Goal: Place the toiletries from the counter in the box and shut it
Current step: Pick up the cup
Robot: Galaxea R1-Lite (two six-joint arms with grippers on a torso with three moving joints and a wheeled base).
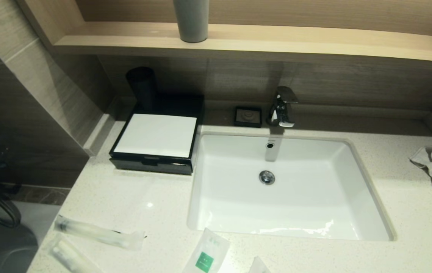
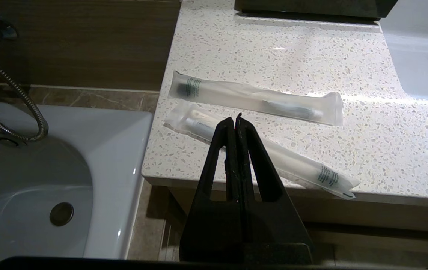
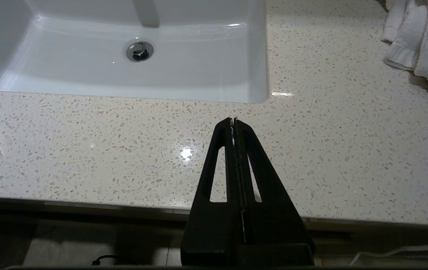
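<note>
**Toiletries still on the counter, box shut, both arms parked**

Toiletries lie along the near edge of the counter (image 1: pixel 132 197): two long slim packets at the near left corner, a flat packet with a green label (image 1: pixel 207 254) in front of the basin (image 1: pixel 288 189), and the corner of another packet (image 1: pixel 258 265) just beside it.

Box (image 1: pixel 157 142) sits at the back left, against the basin's left rim, drawer front facing the robot and closed. A black cup stands on its back left part.

Left gripper (image 2: pixel 235 120) hangs off the counter's near edge, over the nearer slim packet (image 2: pixel 304 168); jaws clenched, holding nothing. Right gripper (image 3: pixel 233 120) hangs over bare counter in front of the basin; jaws also clenched and empty.

Long axes: both slim packets run roughly side to side, slightly slanted. The farther slim packet (image 2: pixel 255 98) lies fully on the stone; the nearer one has its right end poking past the edge.

Judgement: nothing is packed yet. The drawer likely needs pulling out first. For the slim packets, release the jaws and close across the narrow width near the middle, not along the length. The overhanging packet could get knocked off the edge.
</note>
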